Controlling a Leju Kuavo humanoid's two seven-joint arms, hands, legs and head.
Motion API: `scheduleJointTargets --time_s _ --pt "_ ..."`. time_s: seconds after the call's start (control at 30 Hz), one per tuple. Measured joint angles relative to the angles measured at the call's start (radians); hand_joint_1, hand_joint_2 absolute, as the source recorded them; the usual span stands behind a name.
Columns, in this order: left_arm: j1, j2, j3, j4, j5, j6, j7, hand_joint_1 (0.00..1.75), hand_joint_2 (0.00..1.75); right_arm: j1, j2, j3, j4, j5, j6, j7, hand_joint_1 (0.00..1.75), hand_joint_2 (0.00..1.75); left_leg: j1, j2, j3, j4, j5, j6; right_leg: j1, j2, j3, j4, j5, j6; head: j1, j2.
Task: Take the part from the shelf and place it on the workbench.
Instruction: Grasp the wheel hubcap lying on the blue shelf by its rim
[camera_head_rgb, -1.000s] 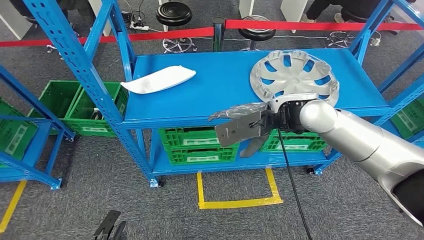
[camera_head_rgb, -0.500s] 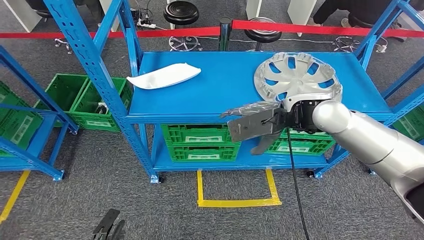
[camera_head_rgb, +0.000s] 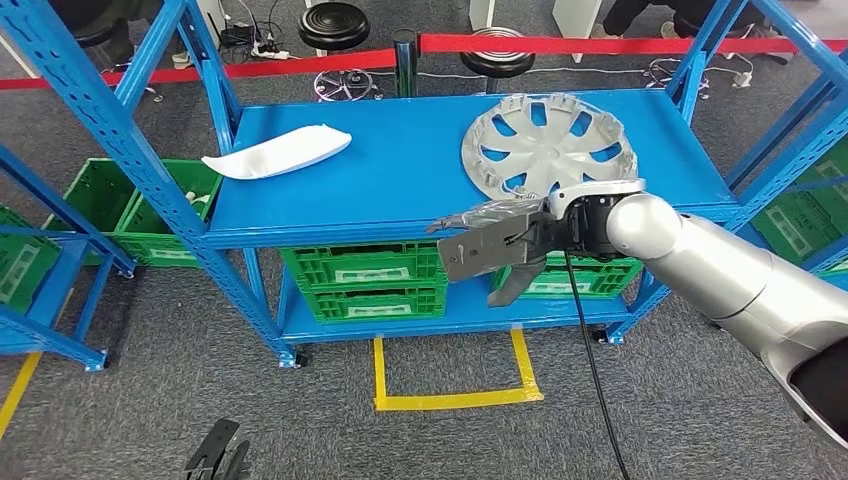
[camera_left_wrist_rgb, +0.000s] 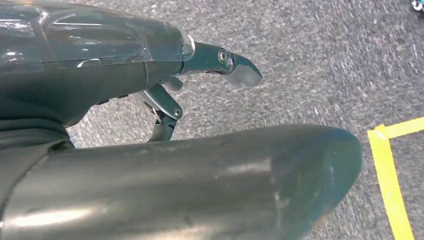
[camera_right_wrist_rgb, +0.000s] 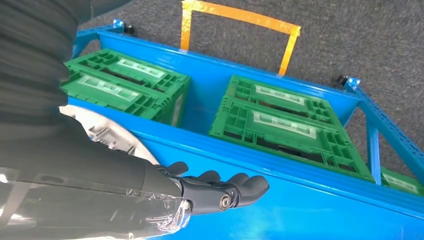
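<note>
A silver hubcap lies flat on the right half of the blue shelf's top board. A white curved part lies on the left half. My right hand is open with its fingers stretched out, holding nothing. It hovers at the shelf's front edge, just in front and left of the hubcap. In the right wrist view the right hand's fingers reach over the blue board, with the hubcap's rim close beside them. My left hand hangs over grey carpet, fingers apart and empty.
Green crates sit on the lower board under the top one. Blue uprights frame the shelf; another blue rack stands at the left. A red barrier strip and stools are behind. Yellow tape marks the floor in front.
The whole picture has shifted, so the camera has moved. My right hand stays open at the shelf's front edge near the hubcap. Nothing has been taken hold of.
</note>
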Motion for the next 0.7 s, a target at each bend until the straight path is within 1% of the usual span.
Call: scheduleJointTargets --time_s 0.03,0.07,0.1,0.13,0.2,0.23,0.4,0.57,0.7 --pt "-0.002 0.0 0.0 0.0 0.0 0.0 0.0 0.0 0.0 -0.001 0.001 0.0 -0.001 0.0 0.0 0.0 0.0 1.75 -0.005 0.0 0.034 -0.062 0.021 0.011 0.005 0.0 -0.002 0.003 -0.001 0.0 0.0 0.0" --pt "-0.004 0.0 0.0 0.0 0.0 0.001 0.0 0.0 0.0 -0.002 0.001 -0.001 -0.001 0.0 -0.001 0.001 0.0 1.75 -0.009 -0.001 0.057 -0.106 0.031 0.018 0.008 0.0 -0.004 0.005 -0.001 0.0 0.001 0.0" --pt "-0.005 -0.001 0.0 0.0 0.0 0.001 0.0 0.0 0.0 -0.002 0.002 -0.001 -0.002 0.001 -0.002 0.001 0.0 1.75 -0.011 -0.001 0.068 -0.131 0.032 0.022 0.01 0.0 -0.008 0.008 -0.004 -0.001 0.004 0.0" --pt "-0.006 -0.001 0.0 0.0 -0.001 0.001 0.0 0.0 0.0 -0.002 0.003 -0.001 -0.002 0.001 -0.003 0.002 0.0 1.75 -0.011 -0.002 0.072 -0.139 0.03 0.021 0.012 0.0 -0.011 0.01 -0.005 -0.002 0.006 0.0" --pt "-0.005 -0.002 0.0 0.0 -0.003 0.0 -0.002 0.0 0.0 -0.002 0.002 -0.002 -0.002 0.002 -0.005 0.002 0.0 1.75 -0.012 -0.004 0.072 -0.143 0.03 0.02 0.01 -0.001 -0.011 0.009 -0.006 -0.007 0.009 0.0" --pt "-0.004 -0.003 0.0 0.0 -0.004 0.0 -0.003 0.0 0.0 -0.001 0.0 -0.002 -0.002 0.004 -0.006 0.002 0.0 1.75 -0.013 -0.004 0.072 -0.143 0.03 0.02 0.009 -0.001 -0.01 0.008 -0.005 -0.007 0.009 0.0" --pt "0.002 -0.004 0.0 0.0 -0.014 -0.008 -0.011 0.0 0.0 0.001 -0.015 -0.007 -0.004 0.002 -0.006 0.001 0.0 1.75 -0.016 -0.004 0.072 -0.143 0.03 0.022 0.006 0.0 -0.008 0.004 -0.002 -0.003 0.016 0.0" --pt "0.002 -0.005 0.0 0.0 -0.017 -0.01 -0.009 0.0 0.0 0.004 -0.021 -0.007 -0.013 -0.001 -0.006 0.002 0.0 1.75 -0.02 -0.004 0.072 -0.143 0.029 0.023 0.002 0.001 -0.008 0.002 -0.003 0.0 0.018 0.0" --pt "0.002 -0.005 0.0 0.0 -0.02 -0.01 0.0 0.0 0.0 0.004 -0.021 -0.007 -0.013 0.001 -0.006 0.008 0.0 1.75 -0.021 -0.004 0.072 -0.143 0.027 0.027 0.002 0.001 -0.008 0.002 -0.004 0.003 0.018 0.0"
